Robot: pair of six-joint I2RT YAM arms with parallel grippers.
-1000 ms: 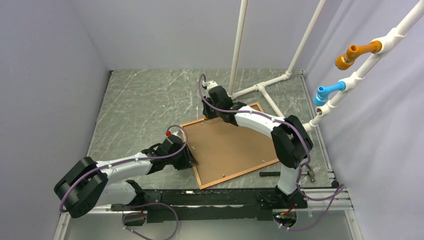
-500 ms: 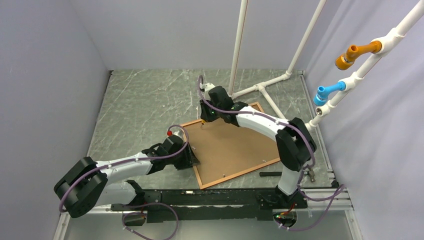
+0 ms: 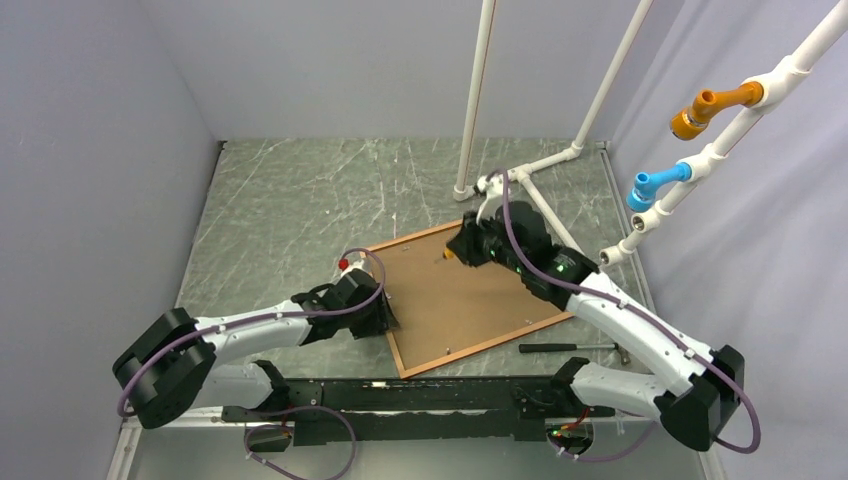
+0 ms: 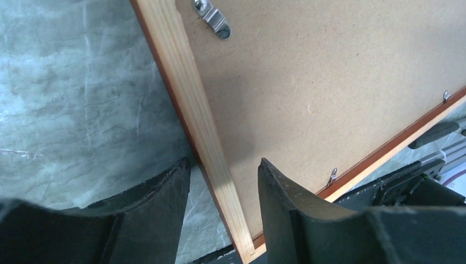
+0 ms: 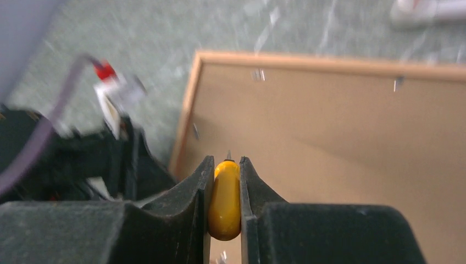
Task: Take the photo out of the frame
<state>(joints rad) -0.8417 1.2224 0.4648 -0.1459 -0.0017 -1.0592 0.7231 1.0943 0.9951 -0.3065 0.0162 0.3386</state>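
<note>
The right arm (image 3: 620,320) has lifted its gripper higher. Its elbow, before at the 3 o'clock side of the frame (image 3: 470,347), now lies toward 5 o'clock. The right gripper (image 3: 455,252) has left the frame's 11 o'clock corner and shifted toward 4 o'clock over the photo (image 3: 460,300). A yellow tool handle (image 5: 224,198), perhaps a screwdriver, now shows in its pinch. The left gripper (image 4: 224,165) has spread wider astride the frame's rail.

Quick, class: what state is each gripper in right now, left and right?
Left gripper: open, astride one edge of the frame, not clamping it.
Right gripper: shut on a yellow-handled tool.
</note>
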